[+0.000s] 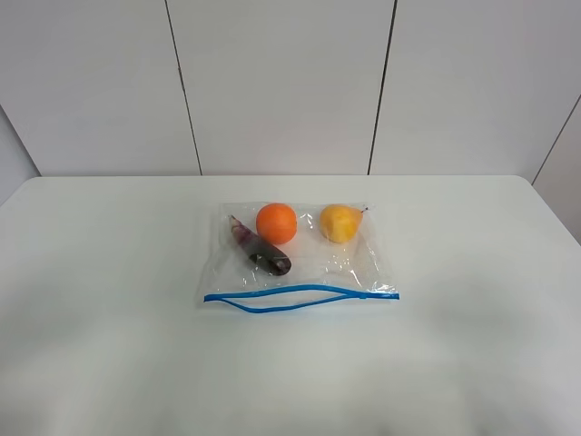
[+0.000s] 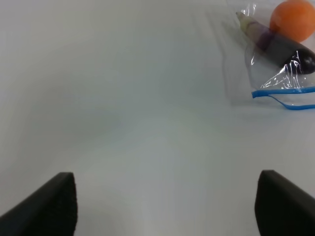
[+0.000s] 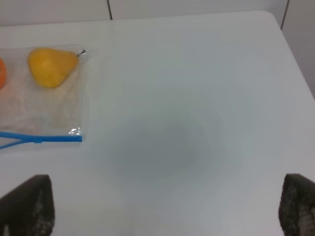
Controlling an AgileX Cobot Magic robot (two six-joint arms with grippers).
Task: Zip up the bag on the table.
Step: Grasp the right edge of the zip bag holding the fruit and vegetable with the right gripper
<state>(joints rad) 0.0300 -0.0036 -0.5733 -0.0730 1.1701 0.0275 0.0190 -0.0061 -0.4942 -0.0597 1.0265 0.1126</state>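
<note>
The clear plastic bag (image 1: 309, 259) lies flat in the middle of the white table (image 1: 109, 300). Its blue zipper strip (image 1: 300, 296) runs along the near edge and gapes open in the middle. Inside are an orange (image 1: 277, 223), a yellow pear (image 1: 339, 222) and a dark eggplant (image 1: 260, 248). Neither arm shows in the exterior high view. My left gripper (image 2: 165, 206) is open over bare table, well apart from the bag's corner (image 2: 275, 81). My right gripper (image 3: 167, 211) is open over bare table, apart from the bag's other corner (image 3: 54, 113).
A white panelled wall (image 1: 281, 82) stands behind the table's far edge. The table's rounded right corner (image 3: 273, 17) shows in the right wrist view.
</note>
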